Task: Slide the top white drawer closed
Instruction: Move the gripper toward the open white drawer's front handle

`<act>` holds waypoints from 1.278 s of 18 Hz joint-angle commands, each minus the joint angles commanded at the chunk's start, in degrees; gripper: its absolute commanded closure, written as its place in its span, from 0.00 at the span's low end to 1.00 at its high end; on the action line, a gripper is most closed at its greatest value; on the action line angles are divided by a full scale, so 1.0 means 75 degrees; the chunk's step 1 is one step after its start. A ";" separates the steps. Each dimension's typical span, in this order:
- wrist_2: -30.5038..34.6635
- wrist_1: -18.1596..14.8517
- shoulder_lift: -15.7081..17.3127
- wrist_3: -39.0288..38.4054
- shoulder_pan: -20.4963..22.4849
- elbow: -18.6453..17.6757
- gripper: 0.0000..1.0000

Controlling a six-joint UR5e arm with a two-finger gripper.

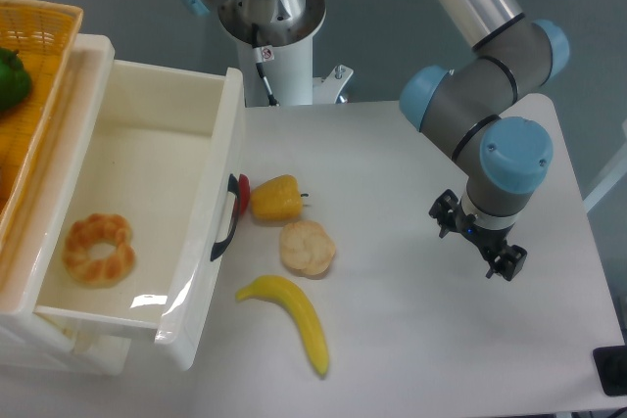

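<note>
Right of the glossy white plastic top drawer (147, 212): two-finger gripper (477, 246), well apart.
Drawer stands pulled out, ring-shaped pastry (98, 249) inside; gripper fingers spread, holding nothing.

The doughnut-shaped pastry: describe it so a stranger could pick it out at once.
Start at the top white drawer, pulled open at the table's left. The ring pastry lies alone on its floor, near the front left. Unlike the round bun on the table, it has a hole and sits inside.
</note>
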 joint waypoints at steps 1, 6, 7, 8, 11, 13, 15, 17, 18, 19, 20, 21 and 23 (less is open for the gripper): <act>0.0000 0.0012 0.0012 0.0000 0.0000 -0.0023 0.00; 0.0035 0.0209 0.0093 -0.0525 -0.0071 -0.0350 0.00; 0.0024 0.0443 0.0117 -0.0690 -0.0047 -0.0503 0.00; 0.0012 0.0619 0.0198 -0.0807 -0.0035 -0.0690 0.00; 0.0012 0.0855 0.0328 -0.0995 -0.0070 -0.1078 0.00; 0.0000 0.0856 0.0480 -0.1439 -0.0140 -0.1265 0.00; 0.0000 0.0856 0.0527 -0.1744 -0.0315 -0.1371 0.00; 0.0000 0.0867 0.0550 -0.2364 -0.0468 -0.1371 0.00; -0.0012 0.0867 0.0586 -0.2634 -0.0550 -0.1360 0.00; -0.0174 0.0856 0.0621 -0.2915 -0.0609 -0.1336 0.00; -0.0744 0.0856 0.0656 -0.3336 -0.0702 -0.1348 0.00; -0.1028 0.0844 0.0668 -0.3583 -0.0726 -0.1371 0.02; -0.1312 0.0797 0.0808 -0.4052 -0.0913 -0.1406 0.19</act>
